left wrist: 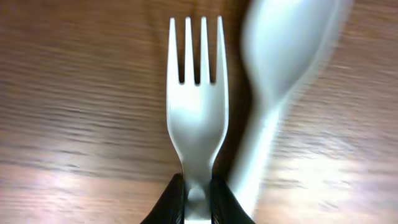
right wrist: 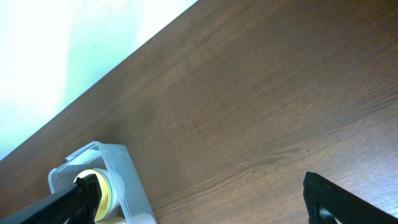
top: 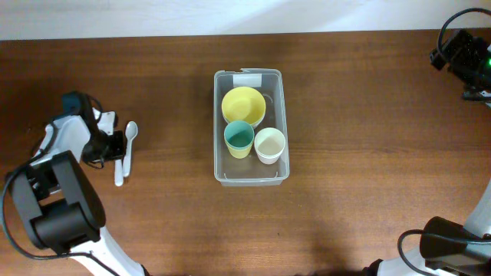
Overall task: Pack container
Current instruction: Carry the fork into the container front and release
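Over on the left side, the left gripper [left wrist: 198, 193] pinches the fork [left wrist: 197, 118] by its handle, spoon [left wrist: 283, 56] just beside, likely bound for the container [top: 247, 172] mid-table, while the right gripper [right wrist: 202, 202] hangs spread wide, empty.

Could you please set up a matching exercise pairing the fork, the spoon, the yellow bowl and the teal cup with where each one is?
Things: 1 fork; 2 spoon; 3 yellow bowl; 4 teal cup.
Places: A in the container, at its label end; B on the table, ungripped; C in the left gripper; D in the container, farther from the label, beside the cream cup.
Pairs: 1-C; 2-B; 3-A; 4-D.
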Tool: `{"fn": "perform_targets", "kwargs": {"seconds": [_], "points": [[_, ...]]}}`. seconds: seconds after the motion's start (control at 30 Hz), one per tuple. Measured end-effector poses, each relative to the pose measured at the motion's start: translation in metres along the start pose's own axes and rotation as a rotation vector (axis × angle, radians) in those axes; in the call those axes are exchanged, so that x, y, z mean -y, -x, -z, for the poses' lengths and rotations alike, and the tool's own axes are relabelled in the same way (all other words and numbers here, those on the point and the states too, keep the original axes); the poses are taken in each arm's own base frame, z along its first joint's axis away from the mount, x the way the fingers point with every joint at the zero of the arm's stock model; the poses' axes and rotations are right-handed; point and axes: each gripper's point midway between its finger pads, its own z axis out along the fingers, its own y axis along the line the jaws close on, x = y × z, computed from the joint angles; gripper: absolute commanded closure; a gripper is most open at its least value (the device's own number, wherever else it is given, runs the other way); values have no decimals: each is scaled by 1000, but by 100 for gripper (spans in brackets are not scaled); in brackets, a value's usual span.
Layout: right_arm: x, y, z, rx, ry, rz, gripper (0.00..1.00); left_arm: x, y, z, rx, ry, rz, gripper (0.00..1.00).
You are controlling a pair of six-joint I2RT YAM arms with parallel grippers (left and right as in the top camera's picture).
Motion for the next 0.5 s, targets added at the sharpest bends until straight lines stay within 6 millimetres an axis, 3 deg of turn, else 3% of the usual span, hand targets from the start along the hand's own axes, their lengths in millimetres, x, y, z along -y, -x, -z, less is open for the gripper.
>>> {"fn": "perform_targets", "kwargs": {"seconds": [0.1,0.2,0.23,0.27,0.37,0.4,0.5], "points": [[0,0,0,0,0,0,1,21,5,26,-39,-17,-47,97],[0,0,0,0,0,0,1,51,23,75,8,-19,-142,99],[0,0,0,0,0,0,1,78,29,112,58,-18,-229,99],[0,0,0,-1,0,0,1,87,32,125,88,-16,-262,99],[0,0,0,0,0,0,1,145,37,183,253,-20,-474,99],[0,0,0,0,0,0,1,180,29,209,326,-31,-616,99],[0,0,0,0,0,0,1,246,0,235,403,-59,-924,99]]}}
